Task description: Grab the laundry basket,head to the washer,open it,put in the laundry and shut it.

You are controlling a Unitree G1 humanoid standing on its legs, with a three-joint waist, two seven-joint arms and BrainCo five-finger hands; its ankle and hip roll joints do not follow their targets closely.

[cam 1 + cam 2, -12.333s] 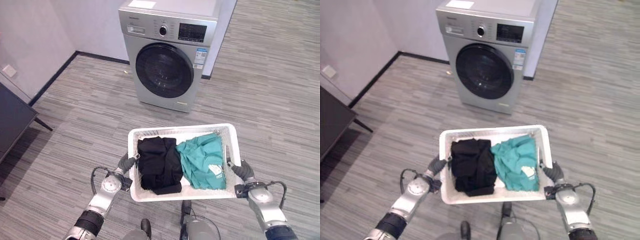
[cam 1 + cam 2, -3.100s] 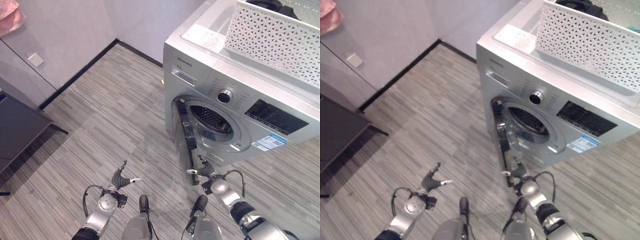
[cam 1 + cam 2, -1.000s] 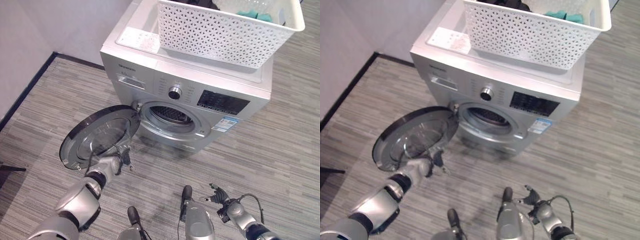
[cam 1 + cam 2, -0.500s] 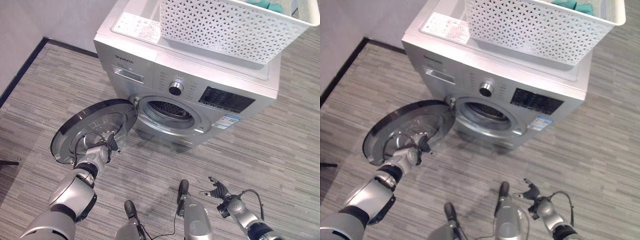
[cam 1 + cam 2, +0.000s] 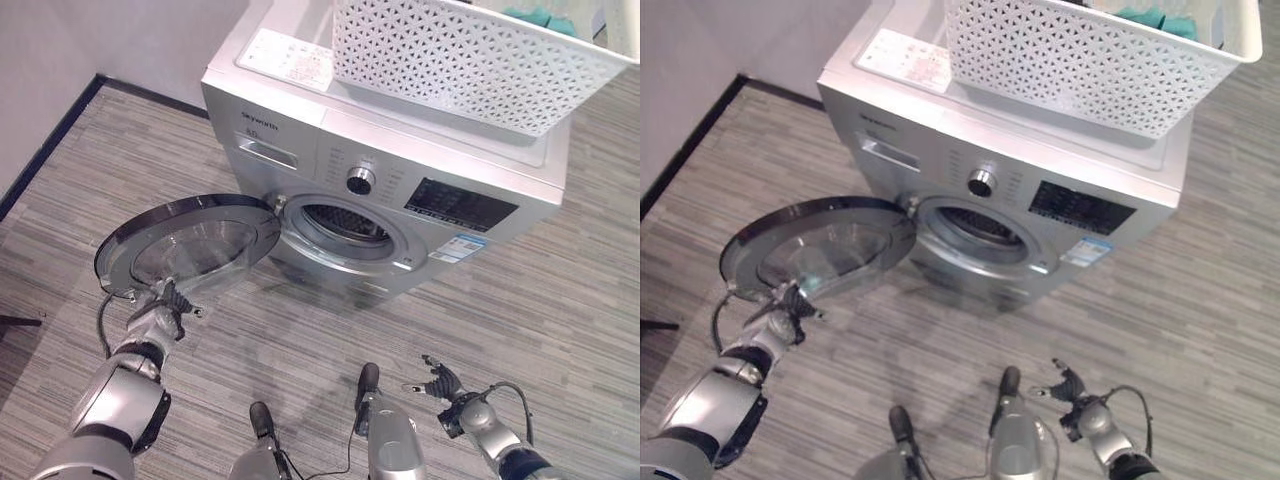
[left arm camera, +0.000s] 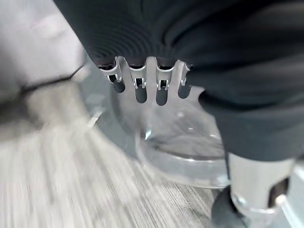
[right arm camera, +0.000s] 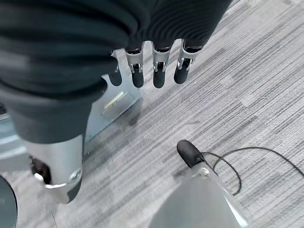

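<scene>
While the round glass-fronted washer door [image 5: 190,243] hangs wide open, soft, light teal laundry [image 5: 1140,18] waits in the white perforated plastic basket [image 5: 470,60] atop the silver washer [image 5: 400,170]; bunch it from above. Left hand [image 5: 163,305] and right hand [image 5: 440,381] are both relaxed and empty.

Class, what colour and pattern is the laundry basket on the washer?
White, with a triangular lattice; the laundry basket shows best in the left eye view.

I see grey striped plank floor [image 5: 560,300]. Washer [image 5: 400,190] stands directly on it, door [image 5: 185,245] swung open to my left above floor. White laundry basket [image 5: 470,65] sits on washer top, teal cloth [image 5: 1145,18] inside.
</scene>
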